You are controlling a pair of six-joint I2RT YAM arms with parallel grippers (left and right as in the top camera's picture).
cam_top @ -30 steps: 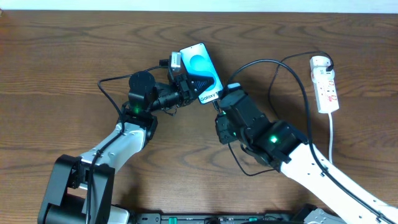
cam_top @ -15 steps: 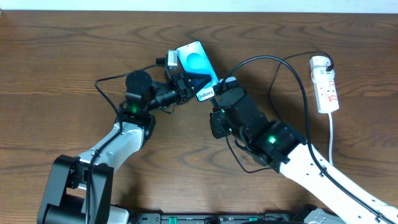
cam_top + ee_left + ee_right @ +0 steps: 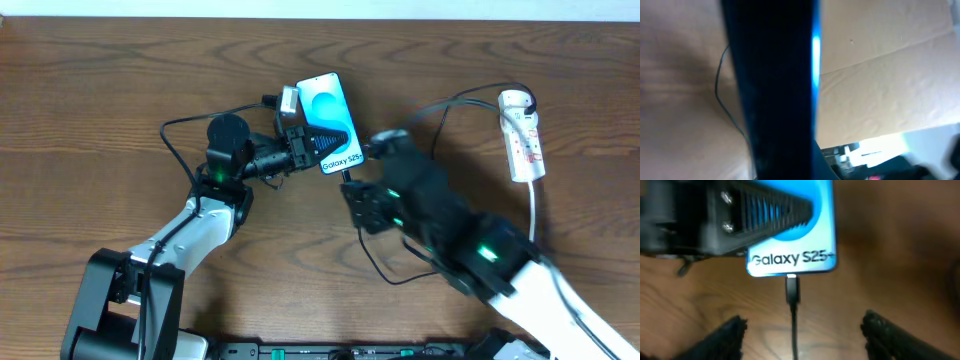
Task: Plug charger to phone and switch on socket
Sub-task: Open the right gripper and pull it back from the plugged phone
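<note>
**Plug at the phone's lower edge, right gripper spread wide**

The slim, dark-edged, blue-cyan-lit phone (image 3: 335,108) sits near the centre over the brown wooden tabletop (image 3: 120,80). It is turned at a slant, with its lettered short edge pointing toward the right arm. The left gripper (image 3: 303,140) is clamped on it from the left side, one black ribbed finger lying across the screen. In the left wrist view the phone's dark edge fills the middle of the frame as a blur, with a thin lit line along it.

The thin black charger cable (image 3: 455,97) meets the middle of that lettered short edge with its small plug (image 3: 792,291). The right wrist view shows the plug seated in the phone. From there the cable drops toward the near side and loops under the right arm. It then arcs over to the elongated white power strip (image 3: 524,140) near the right edge, well apart from the phone. A small black adapter (image 3: 529,99) sits at the strip's rounded far end, and a white cord (image 3: 533,215) trails from its near end.

The right gripper (image 3: 805,335) is just short of the phone's lettered edge. Its jaws are spread wide and its fingers (image 3: 730,337) stand to either side of the cable without touching it; it holds nothing.

Bare wood runs along the far edge and the far left corner. The only crowded stretch is between the phone and the strip, where the cable arc crosses.
</note>
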